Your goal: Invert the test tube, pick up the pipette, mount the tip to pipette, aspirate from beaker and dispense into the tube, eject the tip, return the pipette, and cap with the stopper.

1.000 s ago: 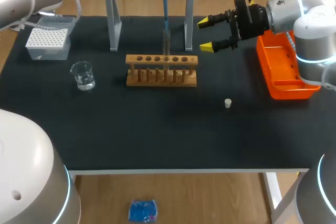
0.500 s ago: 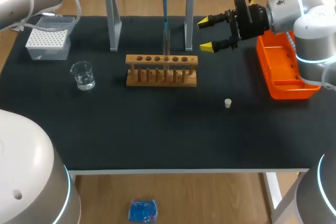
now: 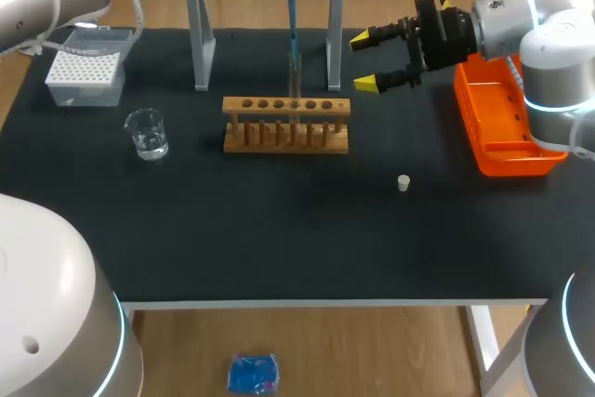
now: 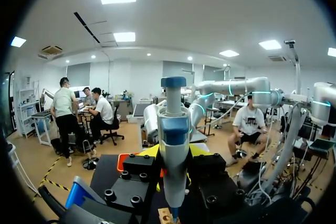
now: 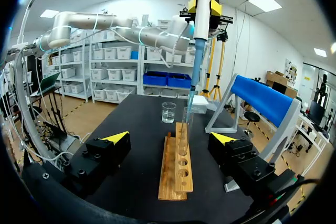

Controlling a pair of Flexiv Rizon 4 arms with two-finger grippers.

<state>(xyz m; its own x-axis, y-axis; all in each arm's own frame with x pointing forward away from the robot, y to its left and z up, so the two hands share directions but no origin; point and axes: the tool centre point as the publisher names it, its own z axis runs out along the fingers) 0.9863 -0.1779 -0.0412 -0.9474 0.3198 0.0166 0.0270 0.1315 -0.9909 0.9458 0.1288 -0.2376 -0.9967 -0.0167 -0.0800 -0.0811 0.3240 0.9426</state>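
You see the left gripper point(image 5: 204, 7) holding the pipette point(image 5: 196, 64), its tip at the tube point(image 5: 186, 124) in the rack point(image 5: 175, 178). The right gripper point(image 3: 370, 61) is wide apart beside the rack.

Black-topped table point(image 3: 279, 248) bears a tip box point(image 3: 85, 76), beaker point(image 3: 147, 133), wooden rack point(image 3: 286, 125), blue stand point(image 3: 202, 34), orange tray point(image 3: 502, 127) and white stopper point(image 3: 403, 183).

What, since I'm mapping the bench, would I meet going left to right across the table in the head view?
tip box → beaker → rack → stopper → tray
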